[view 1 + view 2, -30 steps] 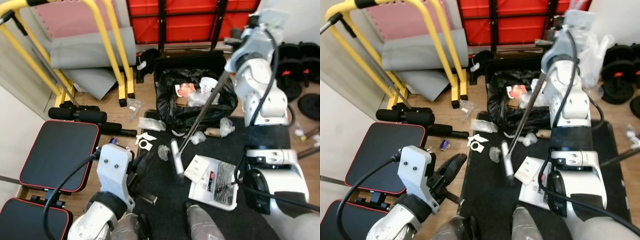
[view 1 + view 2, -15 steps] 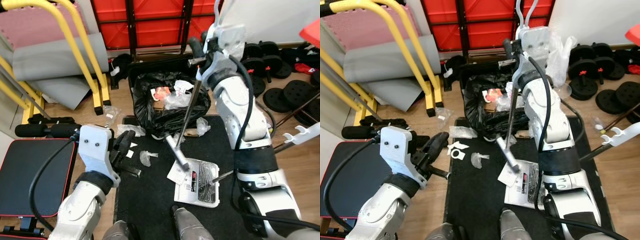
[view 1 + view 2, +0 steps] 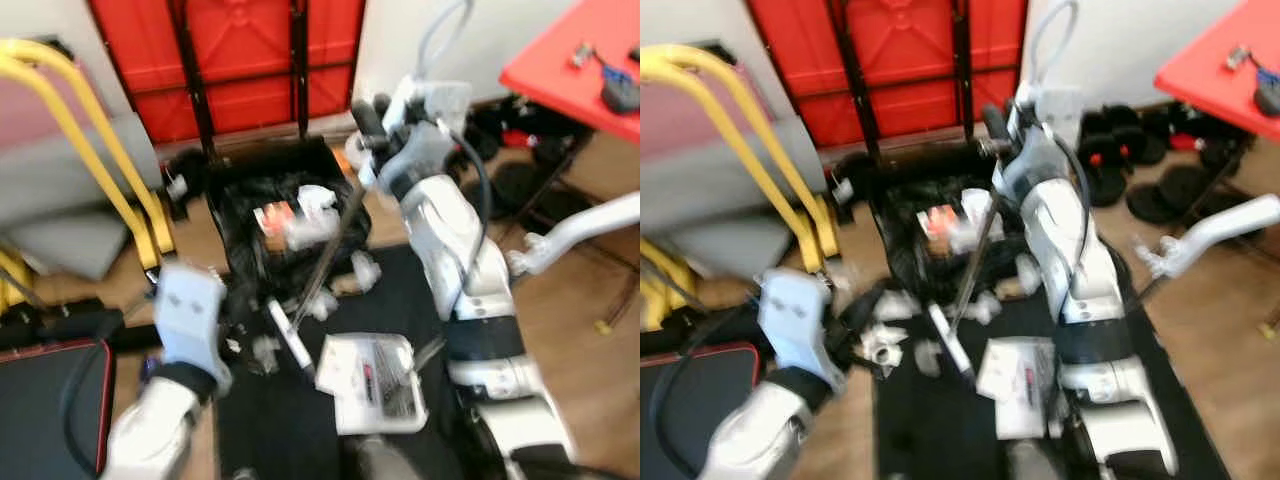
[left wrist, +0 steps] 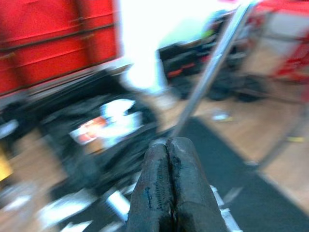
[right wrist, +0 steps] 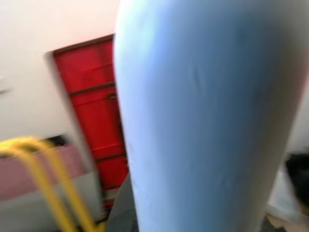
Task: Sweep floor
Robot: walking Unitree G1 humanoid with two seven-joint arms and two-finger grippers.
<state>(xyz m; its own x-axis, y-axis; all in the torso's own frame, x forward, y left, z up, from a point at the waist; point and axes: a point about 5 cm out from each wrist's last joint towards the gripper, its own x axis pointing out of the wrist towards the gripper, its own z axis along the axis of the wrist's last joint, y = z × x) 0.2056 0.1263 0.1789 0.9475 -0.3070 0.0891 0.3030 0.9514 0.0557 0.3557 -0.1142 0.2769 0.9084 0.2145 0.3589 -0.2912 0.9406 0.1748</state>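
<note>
1. At the far left we see a yellow frame (image 3: pixel 95 150) by the wall, with a black padded bench (image 3: pixel 45 400) nearer on the left.
2. Our left gripper (image 4: pixel 169 186) hangs low on the left over the edge of the black mat (image 3: pixel 270 430); its two fingers are pressed together with nothing between them.
3. Crumpled scraps (image 3: pixel 885 340) lie on the floor just right of it.
4. The broom (image 3: pixel 320 265) slants from upper right down to its head (image 3: pixel 290 340) on the mat, in front of the black trash bag (image 3: pixel 275 215).
5. A white packet (image 3: pixel 370 380) lies on the mat just right of the broom head.
6. Our right gripper (image 3: pixel 365 125) is raised at the top of the broom handle; its fingers are closed around the handle.
</note>
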